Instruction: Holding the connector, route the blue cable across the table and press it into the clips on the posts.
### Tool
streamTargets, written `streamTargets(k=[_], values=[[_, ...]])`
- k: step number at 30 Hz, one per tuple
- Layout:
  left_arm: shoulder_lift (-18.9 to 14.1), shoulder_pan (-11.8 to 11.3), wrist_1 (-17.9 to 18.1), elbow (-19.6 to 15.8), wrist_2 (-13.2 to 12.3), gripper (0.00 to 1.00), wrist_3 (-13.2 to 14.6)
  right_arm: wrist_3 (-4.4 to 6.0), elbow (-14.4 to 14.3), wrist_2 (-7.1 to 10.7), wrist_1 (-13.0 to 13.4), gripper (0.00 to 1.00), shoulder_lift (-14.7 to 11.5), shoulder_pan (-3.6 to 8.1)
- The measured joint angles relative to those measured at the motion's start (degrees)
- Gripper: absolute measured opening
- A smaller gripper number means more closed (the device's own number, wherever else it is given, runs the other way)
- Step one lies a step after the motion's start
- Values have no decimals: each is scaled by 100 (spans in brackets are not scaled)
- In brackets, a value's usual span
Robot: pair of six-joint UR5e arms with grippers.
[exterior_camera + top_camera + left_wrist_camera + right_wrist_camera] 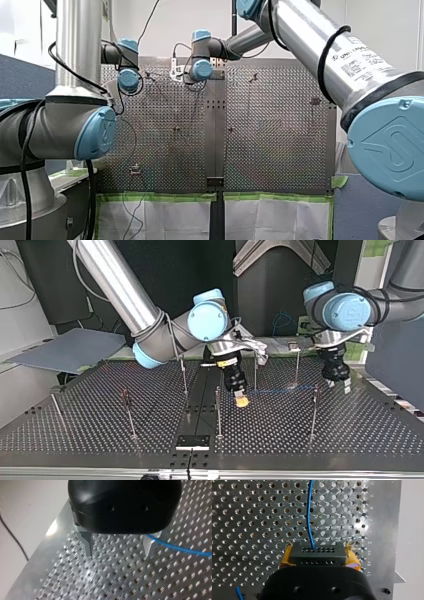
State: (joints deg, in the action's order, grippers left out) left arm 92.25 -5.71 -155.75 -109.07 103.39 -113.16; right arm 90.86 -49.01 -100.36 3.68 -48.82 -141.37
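Note:
In the right wrist view my right gripper (pixel 318 558) is shut with its yellow pads (pixel 285 558) on a black connector (pixel 317 552). The blue cable (pixel 309 517) leaves the connector and runs ahead over the perforated plate. In the top view that gripper (pixel 241 401) hangs low near the table's middle, and the cable (pixel 280 390) stretches thinly toward my left gripper (pixel 338 385). My left gripper (pixel 118 552) stands open just above the plate, nothing between its metal fingers (pixel 88 545). The cable (pixel 180 549) passes just outside one finger.
Several thin posts with clips stand on the table (pixel 75 430), among them one (pixel 314 410) near my left gripper, one (pixel 218 410) beside my right gripper and one (pixel 129 412) at the top view's left. A black plate (pixel 192 442) lies at the near edge.

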Motion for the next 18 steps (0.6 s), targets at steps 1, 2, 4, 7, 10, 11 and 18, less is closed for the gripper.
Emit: streamTargets(k=[1,2,4,7,10,11,18], values=[[-43,15,-47,-41,-45,100,0,1,0,0,0,0,5,2],[-99,36,-112,-98,-108,100,4,2,0,2,-2,0,10,5],[-173,66,-196,-167,-201,100,11,3,0,2,-2,0,13,8],[-302,115,-279,-280,-312,100,32,4,0,2,0,0,18,9],[-433,160,-286,-358,-378,100,50,4,0,-1,2,0,23,9],[-488,179,-283,-378,-406,100,63,4,0,-1,2,0,23,9],[-797,243,-273,-409,-470,100,145,4,0,6,2,0,32,9]])
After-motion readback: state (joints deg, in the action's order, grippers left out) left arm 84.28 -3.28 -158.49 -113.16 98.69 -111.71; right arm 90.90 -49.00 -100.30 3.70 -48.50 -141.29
